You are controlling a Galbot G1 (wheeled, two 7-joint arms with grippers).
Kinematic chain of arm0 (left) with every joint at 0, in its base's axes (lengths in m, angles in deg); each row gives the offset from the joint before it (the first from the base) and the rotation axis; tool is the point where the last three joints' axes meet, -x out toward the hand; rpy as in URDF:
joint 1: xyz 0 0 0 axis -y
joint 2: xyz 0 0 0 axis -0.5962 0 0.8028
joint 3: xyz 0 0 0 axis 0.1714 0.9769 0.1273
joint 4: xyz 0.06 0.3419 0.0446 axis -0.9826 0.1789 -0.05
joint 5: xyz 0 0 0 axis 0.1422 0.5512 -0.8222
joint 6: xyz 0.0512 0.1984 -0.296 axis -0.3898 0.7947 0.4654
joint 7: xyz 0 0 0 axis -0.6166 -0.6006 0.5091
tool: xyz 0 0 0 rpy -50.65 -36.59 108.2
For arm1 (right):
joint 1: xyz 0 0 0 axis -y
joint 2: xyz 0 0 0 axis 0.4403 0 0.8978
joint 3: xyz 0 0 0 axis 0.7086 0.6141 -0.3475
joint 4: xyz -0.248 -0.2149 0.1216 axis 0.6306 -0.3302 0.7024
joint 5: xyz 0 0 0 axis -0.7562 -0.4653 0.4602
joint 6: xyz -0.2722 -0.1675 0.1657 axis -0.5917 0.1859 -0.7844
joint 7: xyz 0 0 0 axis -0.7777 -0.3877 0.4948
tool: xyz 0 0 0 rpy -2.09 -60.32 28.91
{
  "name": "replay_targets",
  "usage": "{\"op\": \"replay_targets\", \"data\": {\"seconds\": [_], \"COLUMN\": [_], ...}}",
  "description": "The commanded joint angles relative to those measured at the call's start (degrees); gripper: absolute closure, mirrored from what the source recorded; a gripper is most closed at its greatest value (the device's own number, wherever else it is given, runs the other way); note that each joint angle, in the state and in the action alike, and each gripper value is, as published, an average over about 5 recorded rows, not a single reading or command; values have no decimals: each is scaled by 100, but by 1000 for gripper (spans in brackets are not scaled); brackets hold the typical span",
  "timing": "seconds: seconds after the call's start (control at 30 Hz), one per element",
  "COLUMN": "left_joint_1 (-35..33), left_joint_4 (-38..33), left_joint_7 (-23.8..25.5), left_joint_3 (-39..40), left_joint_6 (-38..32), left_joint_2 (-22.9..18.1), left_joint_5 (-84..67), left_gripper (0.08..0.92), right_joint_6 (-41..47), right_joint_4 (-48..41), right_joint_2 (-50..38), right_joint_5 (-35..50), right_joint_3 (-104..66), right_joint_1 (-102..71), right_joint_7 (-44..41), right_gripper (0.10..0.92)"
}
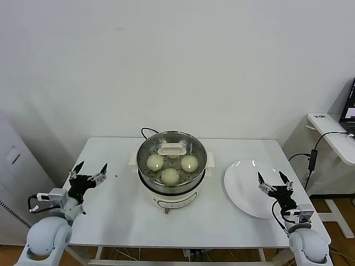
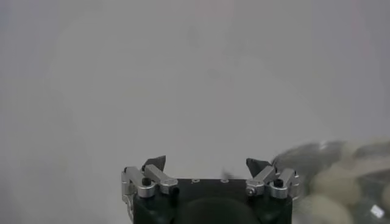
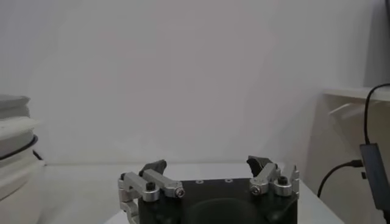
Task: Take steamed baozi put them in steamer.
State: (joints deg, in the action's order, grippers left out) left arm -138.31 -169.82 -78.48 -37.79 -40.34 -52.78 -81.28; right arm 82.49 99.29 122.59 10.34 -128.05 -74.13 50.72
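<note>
White wall behind, white tabletop (image 1: 111,216) in front of me. Steamer (image 1: 172,159) sits mid-tabletop on its cream cooker base, cord trailing off the back. I count three baozi (image 1: 170,177) in the basket, plus a cream handle-shaped piece at the rear; a fourth bun could be under it, can't tell. Buns are round, no real long axis, sitting domed side up and spread apart, I'd guess so steam gets around them. Plate (image 1: 244,194) to the right of the steamer is bare. Left gripper (image 1: 89,169) hangs over the tabletop's left edge, fingers spread, holding nothing. Right gripper (image 1: 274,182) hangs over the plate, fingers spread, empty too. Loading looks done or nearly.
</note>
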Motion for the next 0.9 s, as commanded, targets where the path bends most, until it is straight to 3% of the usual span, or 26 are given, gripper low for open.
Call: {"op": "replay_targets", "data": {"seconds": [0.03,0.3,0.9], "left_joint_1": [-156,-151,-129], "left_joint_4": [740,543,511], "left_joint_7": [-137,-98,-87], "left_joint_3": [-210,-131,-97], "left_joint_6": [-214,-127,-74], "left_joint_2": [-199,-391,-408], "left_joint_5": [72,176,51], "left_gripper": [177,177,177], "right_joint_6": [151,134,114], "right_joint_4": [15,-9,-54], "right_joint_2": [-31,19,99], "right_joint_5": [-132,-138,-440], "right_joint_3": [56,123,156], "right_joint_1": [-11,18,56], "right_joint_7": [53,34,169], "right_gripper": [203,203,203]}}
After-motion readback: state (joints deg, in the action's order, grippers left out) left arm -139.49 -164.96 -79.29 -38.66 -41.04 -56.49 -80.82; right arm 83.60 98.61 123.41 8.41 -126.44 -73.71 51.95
